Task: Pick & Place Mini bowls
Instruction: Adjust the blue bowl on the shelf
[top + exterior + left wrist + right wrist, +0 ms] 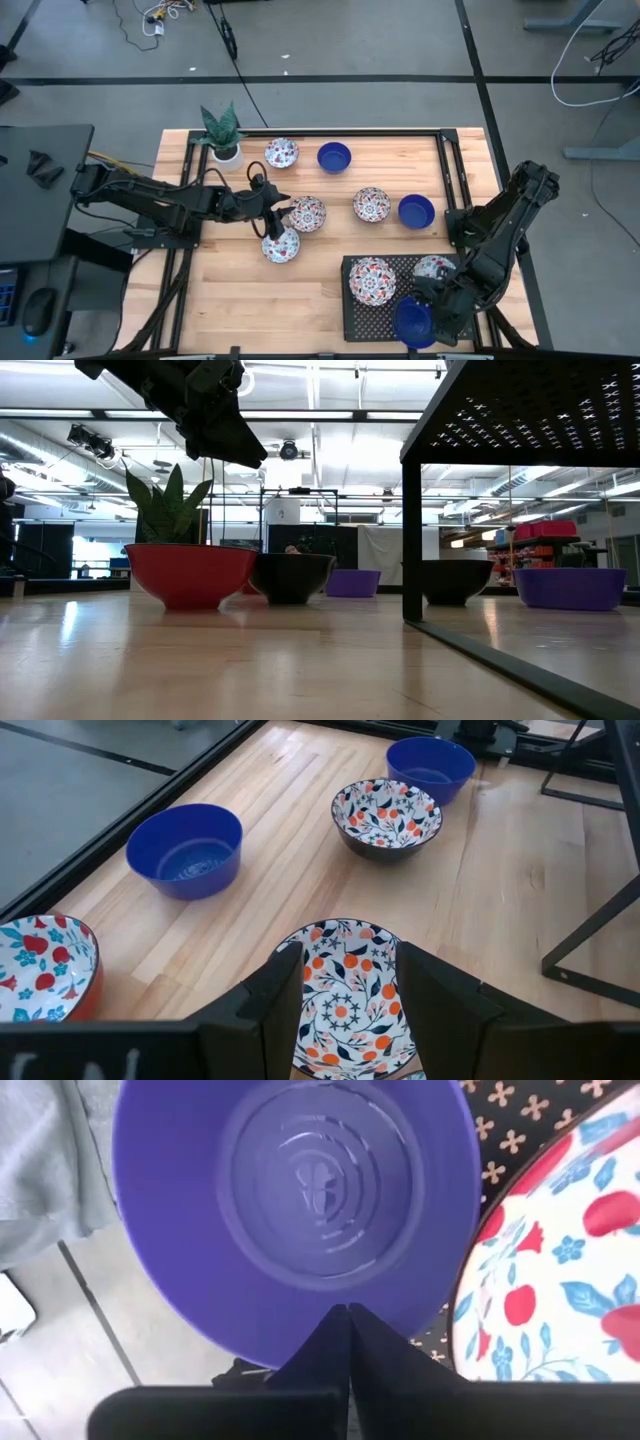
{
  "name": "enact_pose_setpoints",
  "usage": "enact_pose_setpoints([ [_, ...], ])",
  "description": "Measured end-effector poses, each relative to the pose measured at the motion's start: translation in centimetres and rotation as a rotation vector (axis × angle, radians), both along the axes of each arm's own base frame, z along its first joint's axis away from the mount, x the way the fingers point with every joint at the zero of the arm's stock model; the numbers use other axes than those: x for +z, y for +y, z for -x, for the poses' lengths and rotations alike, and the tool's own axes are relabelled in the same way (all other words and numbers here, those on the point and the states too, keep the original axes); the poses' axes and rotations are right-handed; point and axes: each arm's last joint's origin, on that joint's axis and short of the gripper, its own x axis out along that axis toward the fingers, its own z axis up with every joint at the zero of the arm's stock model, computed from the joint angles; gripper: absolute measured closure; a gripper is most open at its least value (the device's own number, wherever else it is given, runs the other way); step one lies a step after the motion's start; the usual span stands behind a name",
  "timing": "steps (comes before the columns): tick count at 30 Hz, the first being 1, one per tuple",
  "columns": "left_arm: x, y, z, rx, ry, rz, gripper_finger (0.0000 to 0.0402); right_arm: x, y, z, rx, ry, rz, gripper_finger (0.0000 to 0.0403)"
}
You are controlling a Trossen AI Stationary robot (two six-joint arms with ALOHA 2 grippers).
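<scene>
My right gripper (427,312) is shut on a blue mini bowl (412,322) at the near edge of the black perforated rack (398,300). Two floral mini bowls (371,280) (435,268) sit on that rack. My left gripper (278,215) hangs open above the table, over a floral bowl (350,990) that rests on the wood; its fingers stand well above the bowl's rim in the low view. Another floral bowl (281,246) lies just nearer. Two more floral bowls (282,153) (371,204) and two blue ones (334,157) (416,210) stand on the table. My right gripper pinches the blue bowl's rim (340,1308) between its two fingers, at the side nearest the wrist. The fingers come steeply from above. The bowl is tilted, its hollow facing the wrist camera, and reaches past the rack's near edge; whether its bottom touches the rack I cannot tell.
A small potted plant (222,135) stands at the table's far left corner. The rack (520,420) is raised on thin legs (410,540) over the table's near right part. Bare wood lies at the near left. A floral bowl (560,1280) sits close beside the held one.
</scene>
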Motion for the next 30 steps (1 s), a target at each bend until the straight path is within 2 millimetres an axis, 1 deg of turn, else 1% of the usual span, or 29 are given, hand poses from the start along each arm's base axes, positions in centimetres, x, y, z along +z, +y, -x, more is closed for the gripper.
enact_pose_setpoints([
  [5, 0.0, 0.0, 0.0, 0.001, -0.001, 0.002, 0.0236, 0.1, 0.0, -0.2, 0.022, -0.057, 0.015, 0.0397],
  [7, 0.0, 0.0, 0.0, 0.001, -0.001, 0.002, 0.0236, 0.2, 0.2, -0.5, 0.040, -0.106, 0.005, 0.0397],
  [12, 0.0, 0.0, 0.0, 0.001, -0.001, 0.002, 0.0236, 0.9, 0.6, -2.0, 0.081, -0.295, -0.041, 0.0397],
  [16, 0.0, 0.0, 0.0, 0.001, -0.001, 0.002, 0.0236, 1.2, 0.2, -3.3, 0.064, -0.381, -0.050, 0.0400],
  [23, 0.0, 0.0, 0.0, 0.001, -0.001, 0.002, 0.0236, 1.1, 0.1, -3.6, 0.071, -0.362, -0.062, 0.0401],
  [25, 0.0, 0.0, 0.0, 0.001, -0.001, 0.001, 0.0236, 0.6, 0.4, -3.9, 0.084, -0.350, -0.056, 0.0401],
  [30, 0.0, 0.0, 0.0, 0.001, -0.001, 0.001, 0.0236, -1.4, 1.4, -5.1, 0.142, -0.283, -0.067, 0.0402],
])
